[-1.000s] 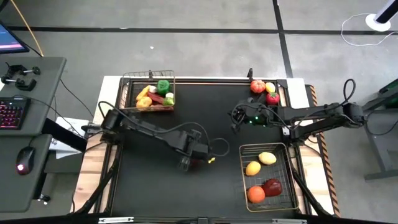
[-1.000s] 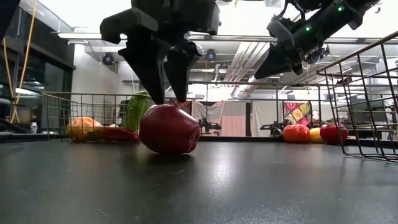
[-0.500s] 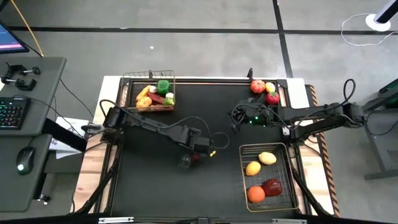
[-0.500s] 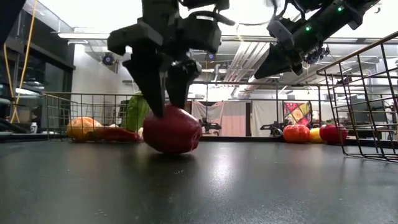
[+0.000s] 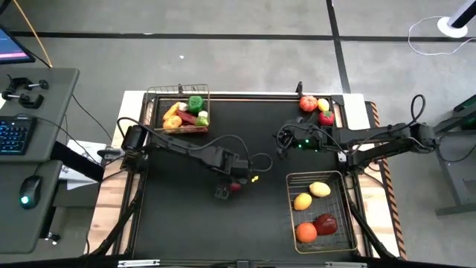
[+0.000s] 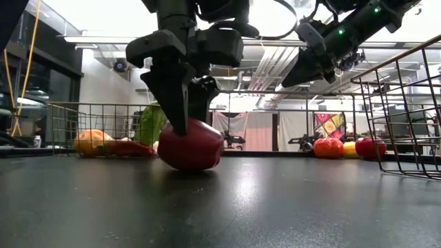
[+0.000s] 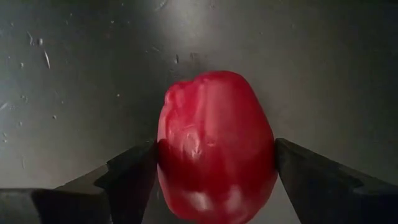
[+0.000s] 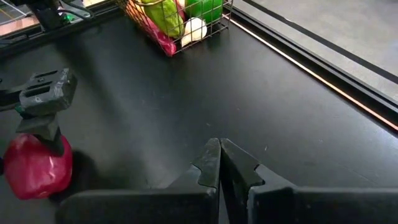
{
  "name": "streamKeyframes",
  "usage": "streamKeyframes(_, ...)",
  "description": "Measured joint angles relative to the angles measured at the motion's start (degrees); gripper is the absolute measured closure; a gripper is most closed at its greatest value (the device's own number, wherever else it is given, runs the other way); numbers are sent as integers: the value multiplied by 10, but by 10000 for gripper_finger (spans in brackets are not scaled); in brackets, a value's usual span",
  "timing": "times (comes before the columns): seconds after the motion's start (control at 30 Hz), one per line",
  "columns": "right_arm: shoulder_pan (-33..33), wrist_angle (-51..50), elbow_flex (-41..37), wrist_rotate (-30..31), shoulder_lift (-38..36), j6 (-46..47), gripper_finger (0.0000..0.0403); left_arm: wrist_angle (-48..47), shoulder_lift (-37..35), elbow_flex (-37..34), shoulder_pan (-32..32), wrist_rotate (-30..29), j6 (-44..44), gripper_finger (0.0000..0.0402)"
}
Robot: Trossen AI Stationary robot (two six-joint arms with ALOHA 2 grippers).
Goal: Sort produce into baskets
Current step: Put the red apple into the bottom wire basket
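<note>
Glossy, lumpy red produce (image 7: 214,162) sits between left hand (image 7: 214,171) fingers.

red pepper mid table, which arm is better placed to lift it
Left. The left hand already straddles the red pepper, fingers on both sides. The right hand is shut and hovers well off toward the back of the table.

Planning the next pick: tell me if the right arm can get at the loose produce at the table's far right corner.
Probably yes. The shut right gripper hovers above bare mat, close to the three loose pieces, with nothing between; the left gripper is busy elsewhere.
</note>
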Motion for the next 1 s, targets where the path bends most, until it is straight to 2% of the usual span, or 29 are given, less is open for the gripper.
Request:
streamKeyframes(0.4, 0, 1, 0, 0, 0, 0, 403, 15, 1, -14, -9, -8, -23, 98)
streamKeyframes(0.5, 0, 1, 0, 0, 0, 0, 403, 15, 3, -6, -18, -30, -11, 98)
streamKeyframes(0.63, 0, 1, 0, 0, 0, -3, 403, 14, 1, 13, -26, -63, -37, 98)
streamKeyframes(0.87, 0, 2, 0, 0, 0, -4, 403, 15, 4, 32, -28, -65, -59, 98)
streamKeyframes(1.0, 0, 2, 0, 0, 0, -4, 403, 13, 4, 33, -28, -59, -42, 98)
